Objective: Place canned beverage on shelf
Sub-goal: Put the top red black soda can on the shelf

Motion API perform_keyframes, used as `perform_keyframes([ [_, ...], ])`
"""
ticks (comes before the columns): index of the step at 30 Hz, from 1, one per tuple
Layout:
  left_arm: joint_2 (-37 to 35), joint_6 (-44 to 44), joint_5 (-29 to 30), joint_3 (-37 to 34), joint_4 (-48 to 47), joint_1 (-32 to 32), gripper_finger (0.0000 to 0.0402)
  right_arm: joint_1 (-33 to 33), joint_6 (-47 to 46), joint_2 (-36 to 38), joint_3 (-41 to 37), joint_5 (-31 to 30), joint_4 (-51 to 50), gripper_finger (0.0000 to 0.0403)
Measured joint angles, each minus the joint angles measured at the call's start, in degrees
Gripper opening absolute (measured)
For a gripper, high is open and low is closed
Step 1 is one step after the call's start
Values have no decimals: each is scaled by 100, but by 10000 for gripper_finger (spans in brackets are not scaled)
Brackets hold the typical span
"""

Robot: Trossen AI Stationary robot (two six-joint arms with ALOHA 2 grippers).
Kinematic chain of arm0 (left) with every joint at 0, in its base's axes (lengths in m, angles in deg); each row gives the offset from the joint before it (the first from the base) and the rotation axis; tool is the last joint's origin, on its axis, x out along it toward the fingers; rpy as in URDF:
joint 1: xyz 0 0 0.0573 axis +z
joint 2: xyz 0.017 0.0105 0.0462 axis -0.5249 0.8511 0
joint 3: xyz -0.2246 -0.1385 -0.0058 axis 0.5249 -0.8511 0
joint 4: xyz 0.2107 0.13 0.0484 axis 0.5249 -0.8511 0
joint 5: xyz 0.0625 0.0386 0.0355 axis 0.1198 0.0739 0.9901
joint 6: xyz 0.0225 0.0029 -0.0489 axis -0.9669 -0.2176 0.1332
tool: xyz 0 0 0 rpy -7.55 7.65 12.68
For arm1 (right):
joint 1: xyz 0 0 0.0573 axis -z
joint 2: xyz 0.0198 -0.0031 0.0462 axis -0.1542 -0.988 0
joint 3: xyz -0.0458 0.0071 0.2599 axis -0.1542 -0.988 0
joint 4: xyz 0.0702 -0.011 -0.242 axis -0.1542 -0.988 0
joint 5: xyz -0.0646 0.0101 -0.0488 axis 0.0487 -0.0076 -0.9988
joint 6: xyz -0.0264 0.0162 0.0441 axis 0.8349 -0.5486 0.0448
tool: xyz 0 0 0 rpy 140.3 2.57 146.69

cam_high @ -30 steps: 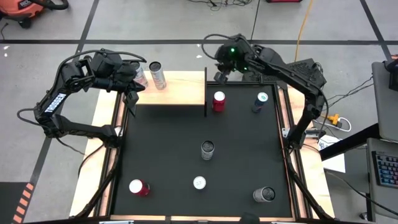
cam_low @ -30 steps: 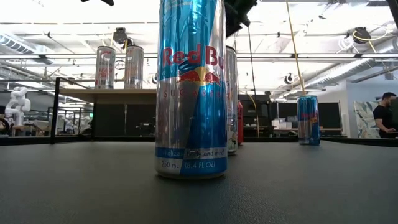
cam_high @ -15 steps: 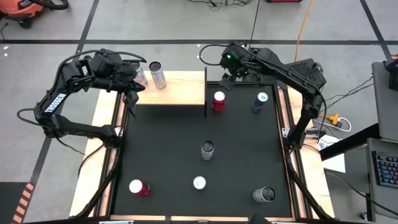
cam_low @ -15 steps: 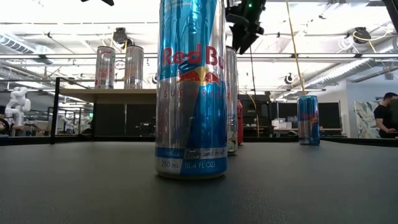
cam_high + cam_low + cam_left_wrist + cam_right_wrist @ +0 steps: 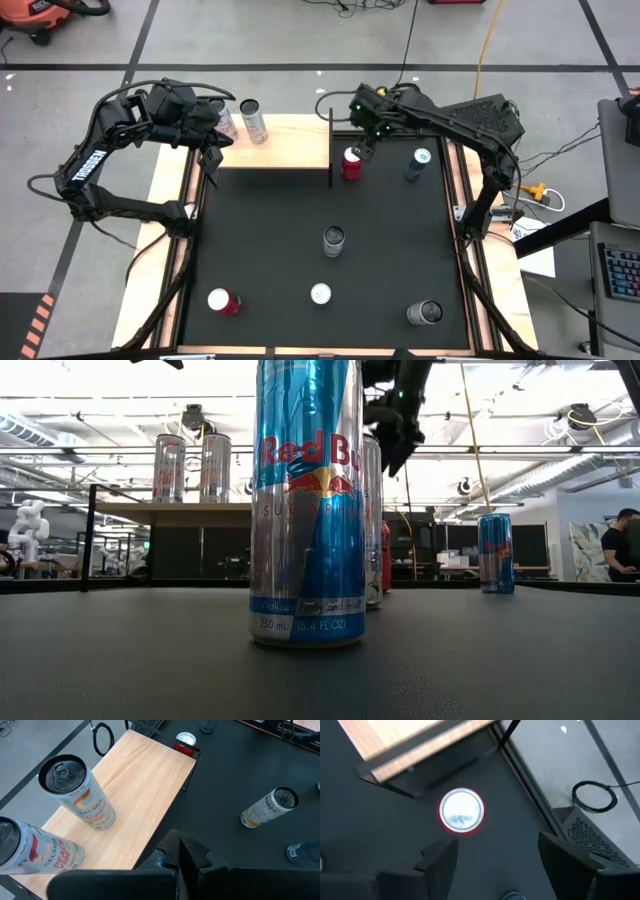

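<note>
A: Red is what we should watch: the red can (image 5: 351, 163) stands on the black worktop (image 5: 270, 250) just beside the end of the shelf (image 5: 290, 140), and our right hand (image 5: 362, 150) now hangs right above it.

B: That's new. A second ago we had that hand back behind the can, nearer the far edge, with its fingers much closer together. Since then we've swung it forward over the can and spread them.

A: Agreed. In the right wrist view the can's silver lid sits ahead of the two dark fingers (image 5: 440, 862), which stand well apart with nothing between them.

B: So we take it we're lining up for a grasp, not carrying anything yet. The can hasn't left the worktop.

A: And our left hand (image 5: 212, 140)?

B: Unmoved at the shelf's other end, fingers together and empty, near the two pale cans (image 5: 80, 792) already standing on the wood.

A: Then we judge the next need is to lower around the red can before closing, keeping clear of the shelf's dark end post (image 5: 330, 150), which stands close by.
</note>
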Motion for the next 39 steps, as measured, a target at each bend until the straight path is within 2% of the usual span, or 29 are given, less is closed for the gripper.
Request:
perform_keyframes([
  [4,0,0,0,0,0,-2,1,0,66,0,-570,60,540,258],
  [8,0,-2,0,0,1,-1,1,0,92,-2,-980,607,998,258],
  [14,0,0,0,0,15,-1,1,0,-6,-2,-1427,911,1517,258],
  [25,0,0,0,2,15,-2,1,31,-54,0,-1869,894,2177,258],
  [33,0,0,0,0,13,0,1,33,-52,-135,-1877,868,2222,258],
  [39,0,0,0,0,13,-1,1,35,-28,-293,-1856,634,2387,258],
])
